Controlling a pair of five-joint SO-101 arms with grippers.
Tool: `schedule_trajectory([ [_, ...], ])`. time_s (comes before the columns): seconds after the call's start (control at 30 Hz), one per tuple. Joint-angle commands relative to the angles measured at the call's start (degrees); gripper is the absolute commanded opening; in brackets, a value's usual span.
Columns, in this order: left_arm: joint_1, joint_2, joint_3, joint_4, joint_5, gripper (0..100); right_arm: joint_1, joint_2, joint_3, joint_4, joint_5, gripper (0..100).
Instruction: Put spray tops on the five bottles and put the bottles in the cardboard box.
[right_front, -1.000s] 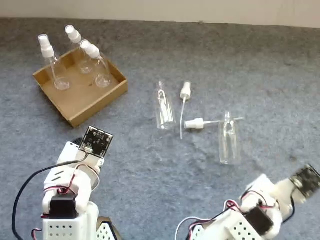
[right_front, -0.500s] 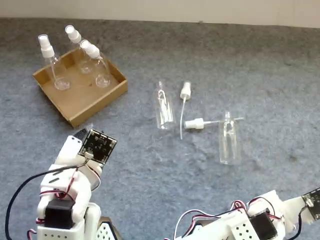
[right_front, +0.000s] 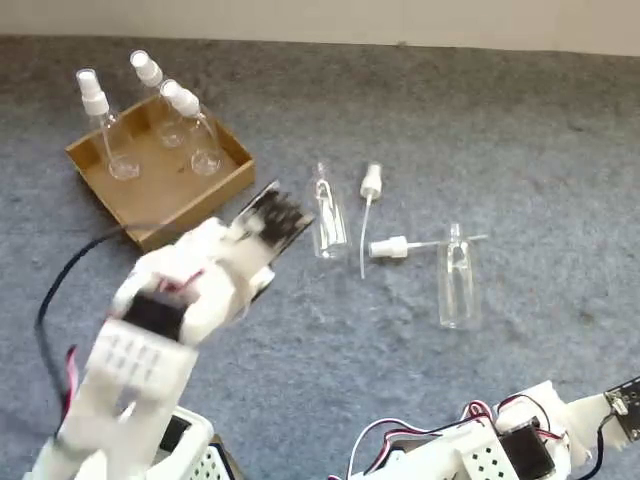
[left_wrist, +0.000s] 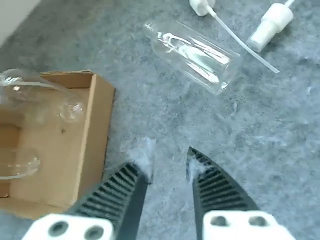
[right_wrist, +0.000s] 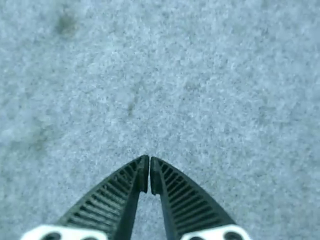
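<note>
The left pincer is stretched out low over the grey carpet, its jaws a modest gap apart. It grips nothing and, as far as I can make out, touches nothing. The nearer bare bottle lies on its side just off at its three o'clock. The second bottle lies at four o'clock of that one, with two loose spray tops between them. The cardboard box, at ten o'clock on the table, already holds three capped bottles. To pick up well, I'd straddle the bottle's body across its width, not the neck, and close gently, since I'd expect clear plastic to slip. The right pincer is pressed together, empty, over bare carpet at five o'clock.
</note>
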Motion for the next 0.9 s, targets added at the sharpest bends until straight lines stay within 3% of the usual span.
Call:
schedule_trajectory([
  [0.0, 2.15, 19.38, -14.81, -1.05, 5.27, 9, 0.84, -0.4, 8.75, 0.4, -0.53, 0.6],
  [0.17, 2.33, 36.97, -31.25, 2.81, 15.82, 10, 0.84, -0.4, 8.75, 0.4, -0.53, 0.6],
  [0.37, 2.24, 57.1, -56.84, 18.73, 30.24, 26, 0.92, -0.4, 8.75, 0.4, -0.53, 0.6],
  [0.57, 1.98, 76.09, -81.98, 29.1, 43.96, 35, 0.92, -0.4, 8.75, 0.57, -0.53, 0.6],
  [0.87, 1.36, 102.64, -113.01, 33.41, 46.86, 36, 0.92, -0.4, 8.75, 0.57, -0.53, 0.6],
])
